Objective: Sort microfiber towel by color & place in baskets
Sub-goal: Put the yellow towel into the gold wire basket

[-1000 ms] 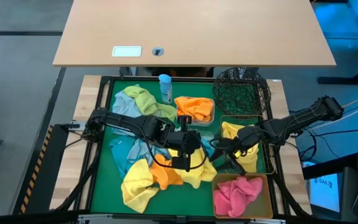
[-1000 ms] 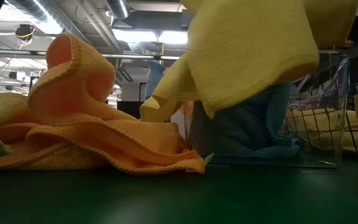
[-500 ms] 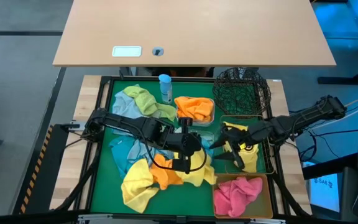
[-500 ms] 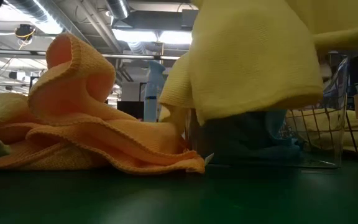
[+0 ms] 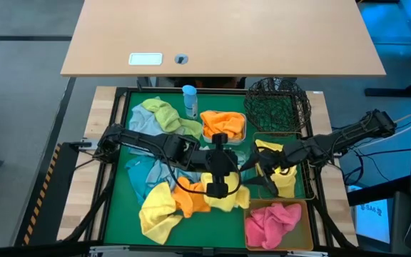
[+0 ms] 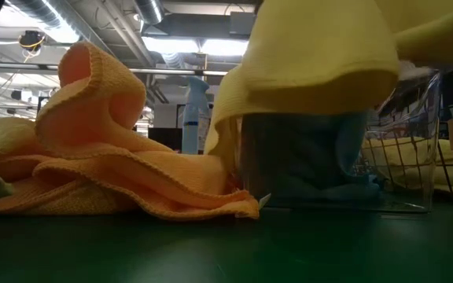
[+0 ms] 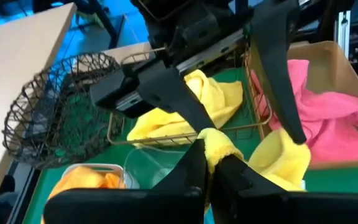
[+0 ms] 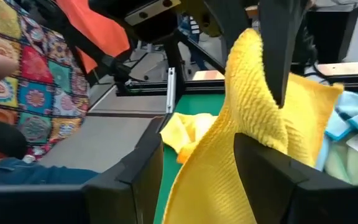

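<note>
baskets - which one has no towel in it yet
The black round wire-mesh basket at the table's far right corner; it looks empty, while the others visibly hold orange, yellow, pink or blue towels.

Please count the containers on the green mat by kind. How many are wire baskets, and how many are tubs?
Wire baskets: 2, the black round wire basket and the rectangular wire basket
Tubs: 3, the white tub, the clear tub and the amber tub
Total: 5

two dark jointed arms with black cables, each ending in a pincer of flat, tapered black fingers (image 7: 272, 56).
</note>
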`<move>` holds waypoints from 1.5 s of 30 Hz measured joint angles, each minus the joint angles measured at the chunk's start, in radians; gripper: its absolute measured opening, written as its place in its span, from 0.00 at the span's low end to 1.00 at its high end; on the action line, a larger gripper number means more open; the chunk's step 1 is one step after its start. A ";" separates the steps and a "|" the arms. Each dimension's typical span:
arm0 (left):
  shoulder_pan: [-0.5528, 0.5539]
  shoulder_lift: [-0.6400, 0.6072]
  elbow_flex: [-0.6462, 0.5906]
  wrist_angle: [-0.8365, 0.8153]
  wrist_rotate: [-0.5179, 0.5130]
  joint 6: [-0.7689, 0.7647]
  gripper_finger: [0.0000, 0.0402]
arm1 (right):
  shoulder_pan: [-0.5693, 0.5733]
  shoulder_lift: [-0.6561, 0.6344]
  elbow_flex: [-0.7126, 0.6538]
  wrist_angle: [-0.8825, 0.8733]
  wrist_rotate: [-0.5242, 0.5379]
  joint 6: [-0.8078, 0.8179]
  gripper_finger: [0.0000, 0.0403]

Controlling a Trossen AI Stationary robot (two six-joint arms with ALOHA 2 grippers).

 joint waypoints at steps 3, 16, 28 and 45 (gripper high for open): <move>0.000 0.000 0.000 -0.001 0.000 0.010 0.00 | 0.000 0.000 0.000 -0.003 -0.005 -0.002 0.49; -0.007 0.000 0.000 -0.145 0.116 0.002 0.00 | 0.000 -0.011 0.000 -0.017 -0.107 0.000 0.49; -0.008 0.000 0.000 0.019 0.106 0.036 0.00 | 0.000 -0.011 0.000 -0.013 -0.008 0.000 0.49; 0.009 -0.002 0.000 0.035 0.019 0.036 0.19 | 0.000 -0.037 0.088 -0.200 0.005 -0.029 0.05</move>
